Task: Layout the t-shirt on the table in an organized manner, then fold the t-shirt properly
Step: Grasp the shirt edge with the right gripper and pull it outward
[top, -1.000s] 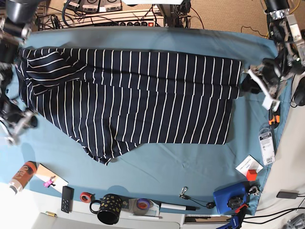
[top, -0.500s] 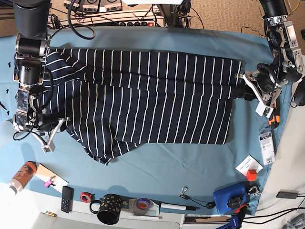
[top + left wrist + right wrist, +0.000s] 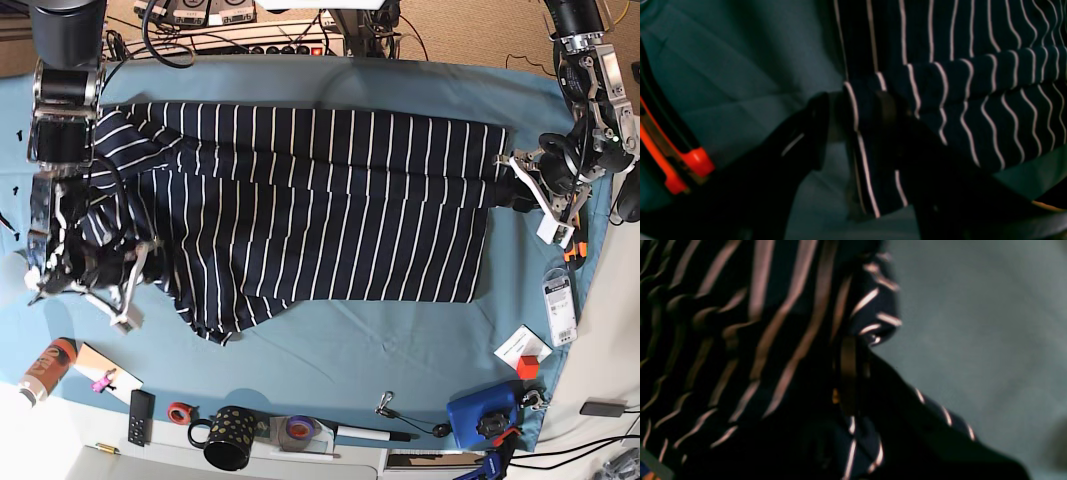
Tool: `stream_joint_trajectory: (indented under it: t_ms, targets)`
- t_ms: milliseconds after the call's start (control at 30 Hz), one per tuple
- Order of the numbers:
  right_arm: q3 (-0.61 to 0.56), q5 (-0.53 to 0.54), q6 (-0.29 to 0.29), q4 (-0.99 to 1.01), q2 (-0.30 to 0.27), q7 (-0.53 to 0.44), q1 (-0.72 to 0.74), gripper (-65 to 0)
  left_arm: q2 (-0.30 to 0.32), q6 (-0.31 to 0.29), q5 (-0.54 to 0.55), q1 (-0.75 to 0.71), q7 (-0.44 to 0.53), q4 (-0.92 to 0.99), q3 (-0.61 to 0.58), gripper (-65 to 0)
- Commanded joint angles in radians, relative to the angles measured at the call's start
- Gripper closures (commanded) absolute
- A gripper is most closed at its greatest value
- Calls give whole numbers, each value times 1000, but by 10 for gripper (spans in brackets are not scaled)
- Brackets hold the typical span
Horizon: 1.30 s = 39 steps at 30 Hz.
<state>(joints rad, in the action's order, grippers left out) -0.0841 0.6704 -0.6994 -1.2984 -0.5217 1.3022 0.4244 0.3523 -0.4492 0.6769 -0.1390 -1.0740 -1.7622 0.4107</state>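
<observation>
The dark navy white-striped soft t-shirt lies spread across the teal cloth-covered table. The left gripper is partly open at its hem; the right gripper clamps bunched fabric. Uneven pulling could twist the shirt.

The t-shirt, dark navy with thin white stripes, lies spread lengthwise across the upper middle of the base view, mostly flat with a fold ridge running along its upper half. Its left end is bunched and rumpled. The table beneath is covered in slightly wrinkled teal-blue cloth.
</observation>
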Motion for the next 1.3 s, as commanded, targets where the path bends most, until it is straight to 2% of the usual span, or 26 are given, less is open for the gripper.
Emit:
stream_joint_trajectory:
  t_ms: [0, 133, 267, 467, 533, 600, 733, 833, 867, 967, 1100, 1167, 1267]
  targets:
    - [7, 16, 1, -50, -27, -8, 6, 0, 16, -4, 11, 11, 19, -16, 4, -230]
    - [7, 21, 1, -208, -65, 4, -88, 0, 16, -4, 6, 11, 20, -16, 4, -230]
    - [7, 21, 1, -333, -128, 94, -196, 0, 16, -4, 3, 11, 19, -16, 4, -230]
    - [7, 74, 1, -402, -202, 90, -398, 0, 16, -4, 3, 11, 20, -16, 4, -230]
    - [7, 72, 1, -402, -213, 16, -445, 0, 16, -4, 3, 11, 20, -16, 4, -230]
    - [7, 69, 1, -402, -209, 4, -467, 0, 16, -4, 3, 11, 20, -16, 4, -230]
    - [8, 66, 1, -402, -208, 29, -457, 0, 16, -4, 3, 11, 20, -16, 4, -230]
    - [8, 67, 1, -402, -208, 54, -430, -156, 16, -4, 3, 11, 19, -16, 4, -230]
    - [8, 72, 1, -402, -208, 64, -417, -186, 16, -4, 3, 11, 19, -16, 4, -230]
    - [23, 124, 16, -402, -210, 86, -361, -190, 16, -3, 2, 11, 9, -16, 4, -230]
    - [132, 205, 15, -402, -200, 69, -294, -189, 16, -3, -16, 11, -7, -16, 4, -230]
    - [193, 167, 23, -402, -200, 10, -261, -189, 16, -3, -21, 11, -6, -16, 4, -230]
    - [243, 31, 133, -393, -169, -90, -211, -189, 16, -3, -19, 11, -3, -16, 4, -230]
